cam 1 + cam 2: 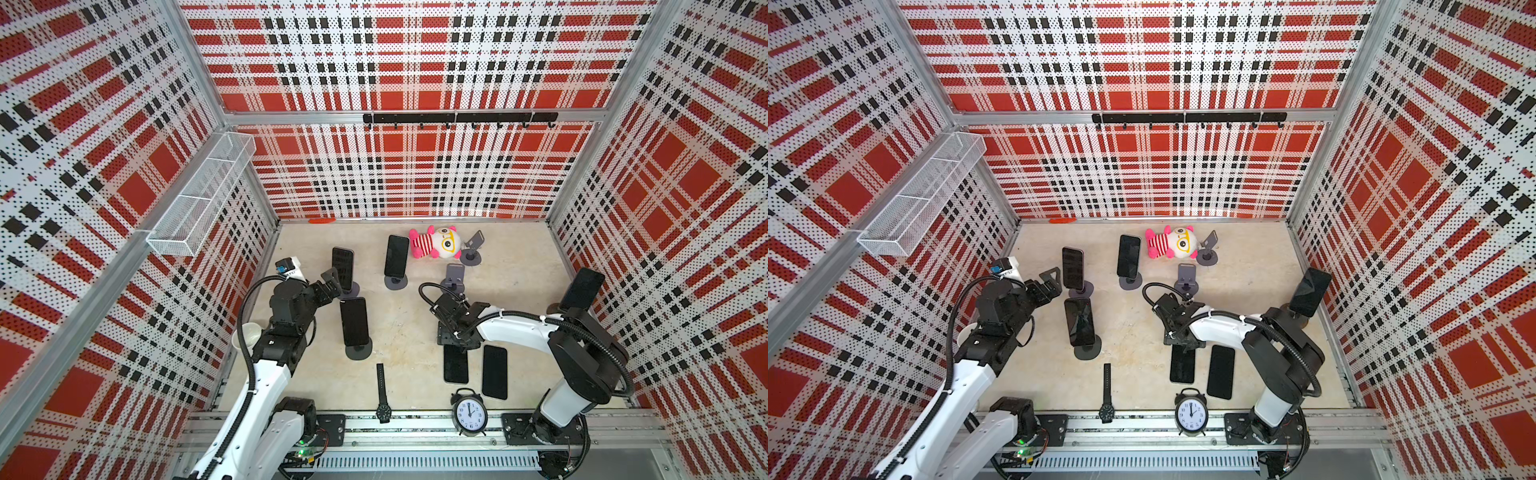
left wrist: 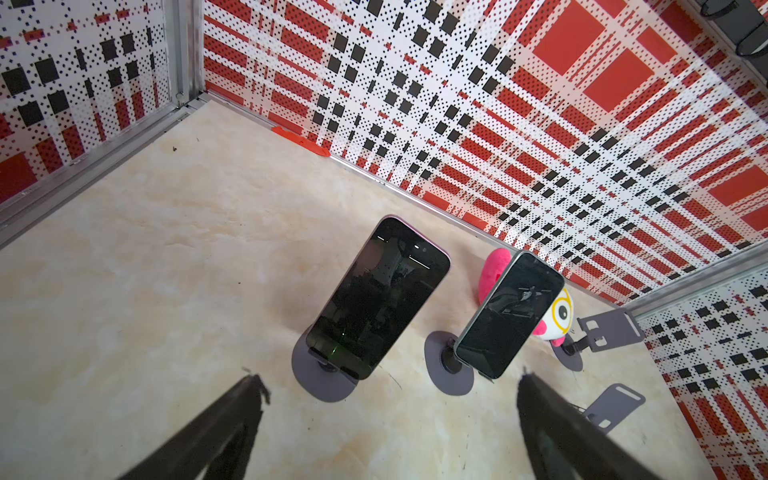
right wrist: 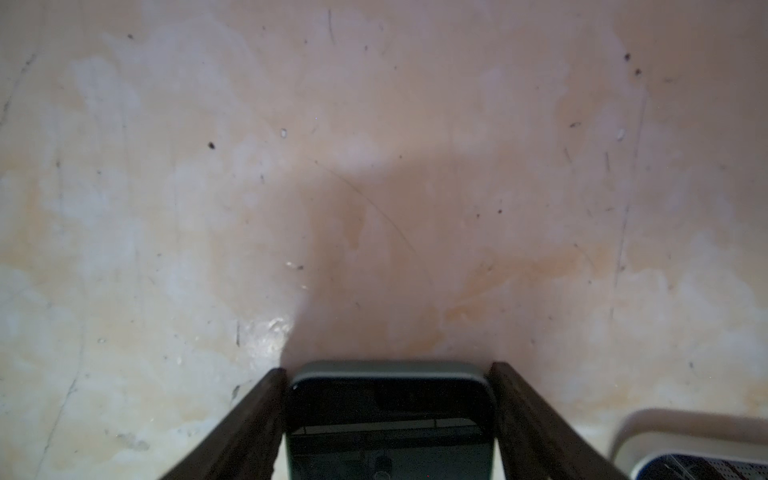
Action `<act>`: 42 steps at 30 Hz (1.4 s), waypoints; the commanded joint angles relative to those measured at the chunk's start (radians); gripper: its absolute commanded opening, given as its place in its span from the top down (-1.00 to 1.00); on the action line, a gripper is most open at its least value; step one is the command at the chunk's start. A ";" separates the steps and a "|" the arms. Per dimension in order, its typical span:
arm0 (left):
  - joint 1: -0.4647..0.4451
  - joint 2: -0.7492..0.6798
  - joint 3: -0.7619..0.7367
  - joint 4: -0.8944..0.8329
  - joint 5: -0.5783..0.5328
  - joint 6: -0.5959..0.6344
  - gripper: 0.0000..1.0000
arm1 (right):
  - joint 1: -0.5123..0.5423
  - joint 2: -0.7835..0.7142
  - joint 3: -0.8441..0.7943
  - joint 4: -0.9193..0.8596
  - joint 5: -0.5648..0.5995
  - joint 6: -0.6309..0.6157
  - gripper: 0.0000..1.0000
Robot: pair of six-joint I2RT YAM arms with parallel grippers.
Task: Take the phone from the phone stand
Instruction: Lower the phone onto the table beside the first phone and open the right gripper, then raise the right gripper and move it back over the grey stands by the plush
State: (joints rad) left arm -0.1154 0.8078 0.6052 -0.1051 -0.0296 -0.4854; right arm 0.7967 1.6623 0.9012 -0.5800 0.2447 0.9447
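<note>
The left fingers (image 2: pixel 224 428) are standing fully spread and are holding nothing. They are pointing at the mounted phone (image 2: pixel 378 291), which is leaning upright in its phone stand (image 2: pixel 320 384) toward the left rear of the bench (image 2: pixel 124 270). The wide spread is judged to be giving clearance past both long edges of that phone, so that the fingers can straddle it before closing.

The right fingers (image 3: pixel 257 415) are lying along both long edges of the flat phone (image 3: pixel 390 415). This phone is resting screen-up on the bench near the front, just beside a second flat phone (image 1: pixel 494 372). Whether these fingers are pressing on it or standing just clear cannot be told. The side-by-side layout, with an empty stand (image 1: pixel 455 276) behind, is suggesting that removed phones are being parked flat here, clear of the stands that are holding phones
</note>
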 commanded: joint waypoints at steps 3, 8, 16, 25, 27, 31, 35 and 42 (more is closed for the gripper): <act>-0.008 -0.017 0.026 -0.008 0.002 0.023 -0.96 | 0.001 0.020 -0.029 -0.025 0.006 0.022 -0.58; -0.008 -0.016 0.033 -0.014 -0.009 0.030 -0.96 | 0.001 -0.041 -0.012 -0.036 0.041 0.040 -0.77; -0.004 -0.019 0.039 -0.025 -0.027 0.041 -0.96 | -0.003 -0.142 0.073 -0.073 0.115 0.002 -0.81; 0.019 -0.012 0.013 -0.007 -0.024 0.044 -0.96 | -0.047 -0.264 0.136 0.058 0.197 -0.151 -0.82; 0.029 -0.016 0.006 -0.007 -0.020 0.043 -0.96 | -0.100 -0.286 0.131 0.115 0.161 -0.203 -0.81; 0.042 -0.025 -0.002 -0.008 -0.020 0.041 -0.96 | -0.240 -0.323 0.058 0.297 -0.028 -0.322 -0.80; 0.043 -0.023 -0.005 -0.007 -0.016 0.037 -0.96 | -0.332 -0.303 0.013 0.420 -0.164 -0.419 -0.77; 0.055 -0.039 -0.015 -0.004 -0.016 0.028 -0.96 | -0.362 -0.199 0.047 0.482 -0.196 -0.532 -0.81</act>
State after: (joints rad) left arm -0.0704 0.7856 0.6022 -0.1192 -0.0563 -0.4614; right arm 0.4484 1.4391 0.9340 -0.1799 0.0849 0.4927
